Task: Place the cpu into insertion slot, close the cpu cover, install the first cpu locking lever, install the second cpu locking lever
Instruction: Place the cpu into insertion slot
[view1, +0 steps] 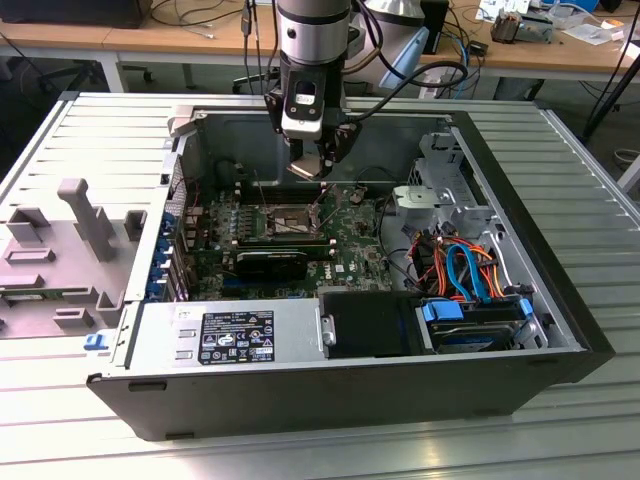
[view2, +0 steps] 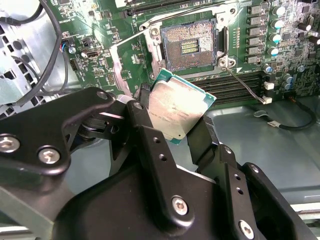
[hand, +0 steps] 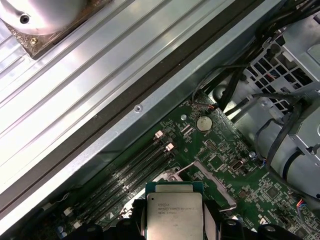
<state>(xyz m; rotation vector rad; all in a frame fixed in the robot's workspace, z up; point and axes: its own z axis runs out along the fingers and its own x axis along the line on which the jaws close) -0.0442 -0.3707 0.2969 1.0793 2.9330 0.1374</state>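
Note:
My gripper (view1: 312, 168) hangs over the open computer case, shut on the cpu (view2: 175, 110), a flat square chip with a dull silver top and green edge. Black fingers (view2: 145, 117) press on two opposite sides of it, and the cpu (hand: 174, 215) lies flat between them. The insertion slot (view2: 190, 42) sits bare on the green board a short way below and beyond the chip; it is also seen at the board's middle as the insertion slot (view1: 283, 222). The cpu cover (view2: 121, 65) stands swung open beside the socket. A thin wire locking lever (view2: 242, 80) sticks up at the socket's corner.
The case walls (view1: 330, 125) ring the motherboard. A power supply (view1: 230, 335) and a drive bay with blue and orange cables (view1: 465, 270) fill the near side. A black heatsink block (view1: 270, 262) lies beside the socket. Grey fixtures (view1: 70, 235) stand at the exterior view's left.

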